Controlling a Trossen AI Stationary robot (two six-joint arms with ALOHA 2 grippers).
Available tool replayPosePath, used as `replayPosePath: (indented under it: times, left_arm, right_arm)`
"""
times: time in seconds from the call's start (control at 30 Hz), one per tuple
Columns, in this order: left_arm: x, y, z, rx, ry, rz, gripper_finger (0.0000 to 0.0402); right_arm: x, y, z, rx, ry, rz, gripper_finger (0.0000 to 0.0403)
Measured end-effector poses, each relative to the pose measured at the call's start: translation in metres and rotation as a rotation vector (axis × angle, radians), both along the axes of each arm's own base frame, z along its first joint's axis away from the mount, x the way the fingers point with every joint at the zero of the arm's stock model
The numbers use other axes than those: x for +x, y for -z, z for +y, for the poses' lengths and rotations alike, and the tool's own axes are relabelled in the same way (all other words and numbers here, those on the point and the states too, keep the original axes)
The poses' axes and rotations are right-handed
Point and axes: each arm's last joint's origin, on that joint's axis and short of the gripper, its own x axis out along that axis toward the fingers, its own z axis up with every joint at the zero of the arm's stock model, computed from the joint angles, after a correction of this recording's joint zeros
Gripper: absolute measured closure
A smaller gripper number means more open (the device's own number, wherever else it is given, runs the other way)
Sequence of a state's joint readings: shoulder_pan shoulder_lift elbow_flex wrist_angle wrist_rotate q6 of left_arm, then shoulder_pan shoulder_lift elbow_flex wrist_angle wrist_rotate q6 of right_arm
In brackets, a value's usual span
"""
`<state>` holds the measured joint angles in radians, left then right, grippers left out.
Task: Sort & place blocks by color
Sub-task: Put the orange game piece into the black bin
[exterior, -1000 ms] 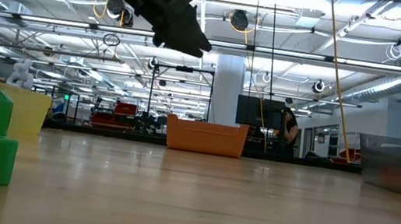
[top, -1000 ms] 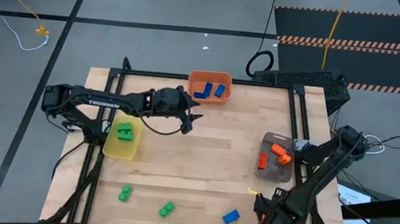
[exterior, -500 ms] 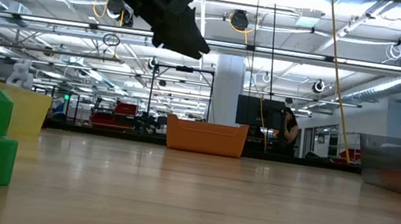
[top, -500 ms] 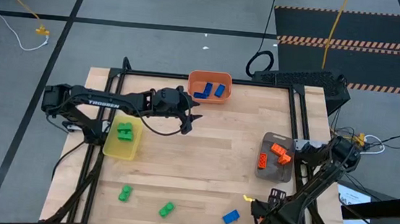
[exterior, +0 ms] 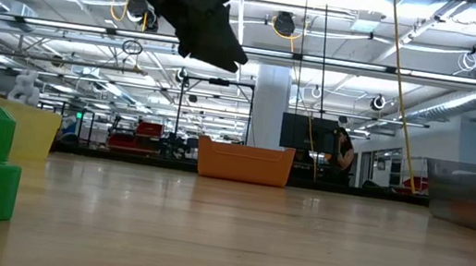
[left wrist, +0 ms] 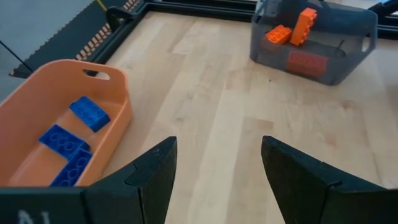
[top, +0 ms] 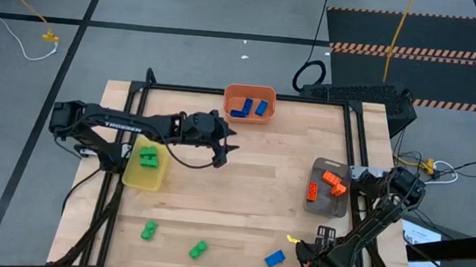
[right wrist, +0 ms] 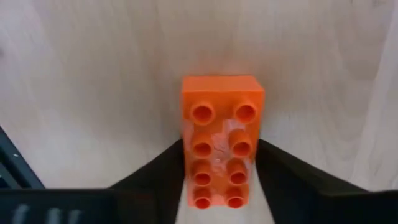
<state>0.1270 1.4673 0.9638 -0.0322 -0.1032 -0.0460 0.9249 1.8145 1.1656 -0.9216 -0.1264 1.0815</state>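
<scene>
Right gripper [right wrist: 217, 180] low at table's 5 o'clock, fingers [right wrist: 155, 171] clamped on both sides of orange block [right wrist: 222, 134]. Left gripper [left wrist: 214, 171] hangs near centre, fingers apart, empty.

Grey floor [top: 188, 8], ceiling lights [exterior: 283, 23], hazard-striped mat [top: 409, 53].

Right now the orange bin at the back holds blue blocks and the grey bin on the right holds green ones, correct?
Not quite. The orange bin does hold blue blocks, but the grey bin holds orange blocks, not green; the high view shows it.
</scene>
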Motion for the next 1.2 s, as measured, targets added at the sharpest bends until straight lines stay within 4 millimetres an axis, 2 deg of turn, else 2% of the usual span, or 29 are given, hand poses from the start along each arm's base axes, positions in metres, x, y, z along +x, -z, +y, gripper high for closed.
replayPosePath:
  times: [0.1, 0.23, 0.37, 0.53, 0.63, 0.73, 0.87, 1.2]
  left_arm:
    - [0.0, 0.0, -0.004, -0.011, 0.007, 0.0, 0.0167]
    - [0.0, 0.001, -0.01, -0.016, 0.02, 0.01, 0.0167]
    - [0.0, 0.002, -0.013, -0.024, 0.025, 0.021, 0.0167]
    - [0.0, 0.003, -0.014, -0.033, 0.022, 0.023, 0.0167]
    - [0.0, 0.003, -0.014, -0.034, 0.022, 0.034, 0.0167]
    - [-0.001, 0.004, -0.014, -0.035, 0.022, 0.046, 0.0167]
    - [-0.001, 0.005, -0.014, -0.034, 0.022, 0.049, 0.0167]
    - [-0.001, 0.005, -0.014, -0.036, 0.021, 0.048, 0.0167]
  right_arm:
    - [0.001, -0.001, -0.002, 0.0, -0.025, 0.007, 0.0275]
    - [0.007, -0.012, -0.013, 0.016, 0.001, -0.004, 0.0282]
    - [0.008, -0.048, -0.037, 0.004, 0.049, -0.062, 0.0282]
    - [-0.011, -0.099, -0.081, -0.092, 0.119, -0.186, 0.0273]
    - [-0.028, -0.119, -0.107, -0.179, 0.148, -0.185, 0.027]
    - [-0.041, -0.132, -0.127, -0.216, 0.177, -0.159, 0.0273]
    - [-0.044, -0.133, -0.14, -0.211, 0.205, -0.194, 0.0274]
    - [-0.04, -0.108, -0.152, -0.223, 0.231, -0.171, 0.027]
